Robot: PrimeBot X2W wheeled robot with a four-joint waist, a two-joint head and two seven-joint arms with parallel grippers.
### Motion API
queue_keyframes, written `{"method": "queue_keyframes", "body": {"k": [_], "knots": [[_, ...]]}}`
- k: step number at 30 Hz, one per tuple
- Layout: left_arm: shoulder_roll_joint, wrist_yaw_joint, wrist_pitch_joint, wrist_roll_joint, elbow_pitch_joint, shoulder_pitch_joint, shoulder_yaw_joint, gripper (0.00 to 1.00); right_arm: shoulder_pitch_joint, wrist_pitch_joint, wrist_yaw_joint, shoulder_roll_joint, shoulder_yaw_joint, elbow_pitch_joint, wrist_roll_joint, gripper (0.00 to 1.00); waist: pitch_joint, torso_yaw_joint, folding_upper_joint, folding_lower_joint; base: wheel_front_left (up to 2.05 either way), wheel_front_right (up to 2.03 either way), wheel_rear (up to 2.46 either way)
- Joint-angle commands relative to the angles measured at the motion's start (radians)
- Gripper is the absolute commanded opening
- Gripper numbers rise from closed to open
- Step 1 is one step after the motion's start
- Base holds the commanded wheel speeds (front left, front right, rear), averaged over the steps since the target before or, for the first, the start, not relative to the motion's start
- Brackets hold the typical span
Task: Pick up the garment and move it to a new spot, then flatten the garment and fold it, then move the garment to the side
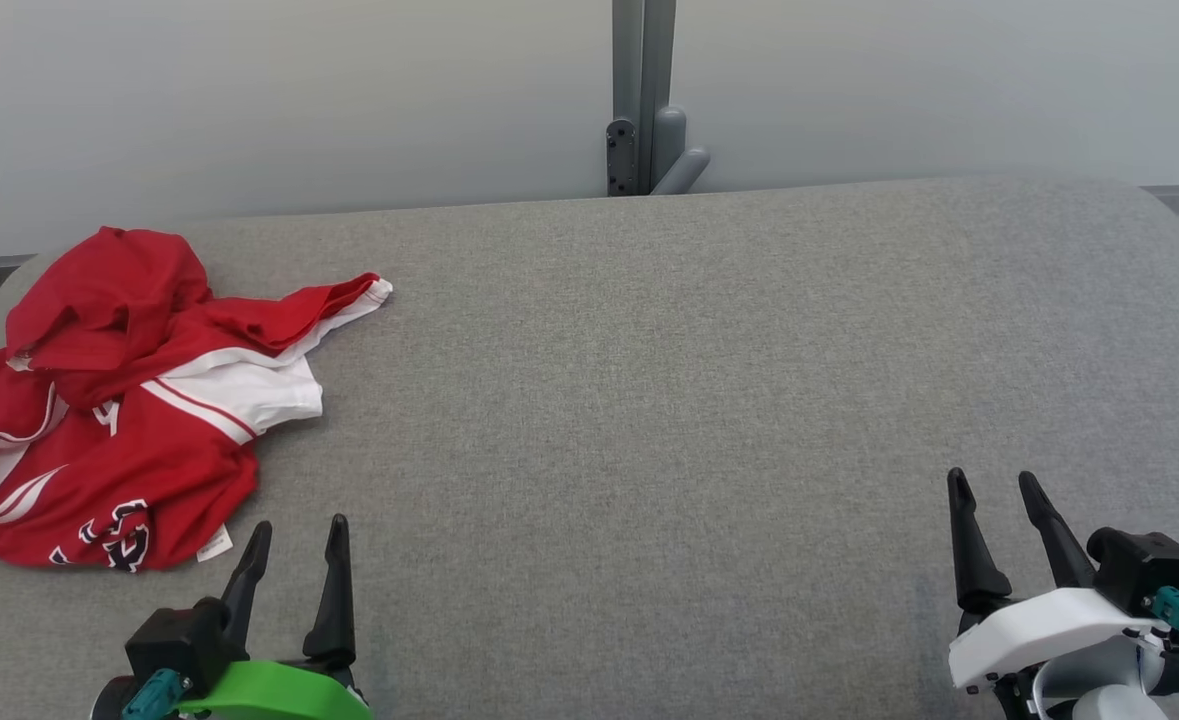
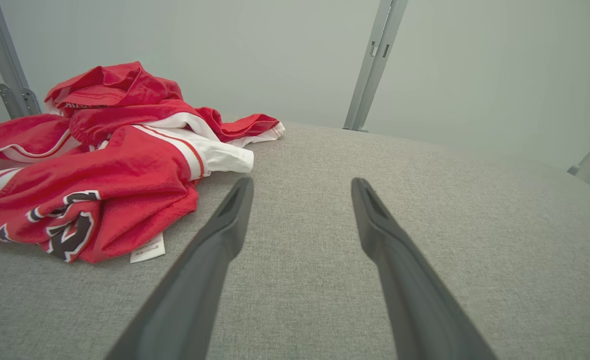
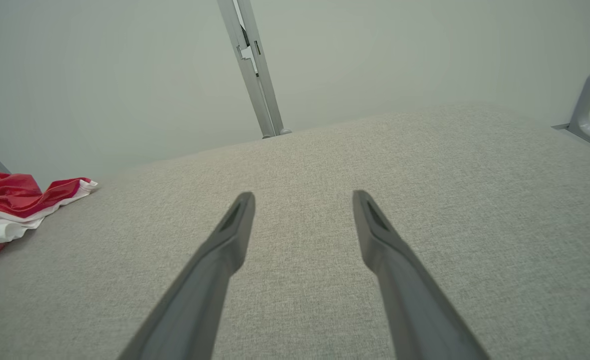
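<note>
Garment [image 1: 119, 420] crumpled at surface [image 1: 649, 400] left edge; likely light, limp, slippery. Left gripper [image 1: 299, 525], right gripper [image 1: 991, 480]: spread, empty. Pinch a bunched red fold.

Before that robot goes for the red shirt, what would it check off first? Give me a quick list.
1. Left gripper open and holding nothing: ok.
2. Right gripper open and holding nothing: ok.
3. Garment in plain sight on the grey surface: ok.
4. Room beside it for a new spot: ok.
5. Garment flat already: not ok, it lies crumpled.
6. Anything hidden under its folds: cannot tell.
</note>
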State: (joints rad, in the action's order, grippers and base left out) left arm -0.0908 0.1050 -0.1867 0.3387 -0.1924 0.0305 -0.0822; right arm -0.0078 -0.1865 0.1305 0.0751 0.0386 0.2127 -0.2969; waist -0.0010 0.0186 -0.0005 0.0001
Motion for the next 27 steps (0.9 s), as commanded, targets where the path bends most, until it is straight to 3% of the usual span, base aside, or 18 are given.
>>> {"method": "queue_keyframes", "body": {"k": [1,27], "knots": [[-0.008,-0.002,-0.012,-0.030,0.003,0.006,-0.001,1.00,0.005,-0.011,0.000,0.002,0.002,-0.002,0.027,1.00,0.001,0.000,0.0003,0.0000,0.00,0.00,0.00],[0.012,0.003,-0.063,-0.205,-0.056,0.022,0.039,1.00,0.023,-0.064,0.000,-0.010,0.006,0.014,0.183,1.00,0.000,0.013,0.0005,-0.0001,0.00,0.00,0.00]]}}
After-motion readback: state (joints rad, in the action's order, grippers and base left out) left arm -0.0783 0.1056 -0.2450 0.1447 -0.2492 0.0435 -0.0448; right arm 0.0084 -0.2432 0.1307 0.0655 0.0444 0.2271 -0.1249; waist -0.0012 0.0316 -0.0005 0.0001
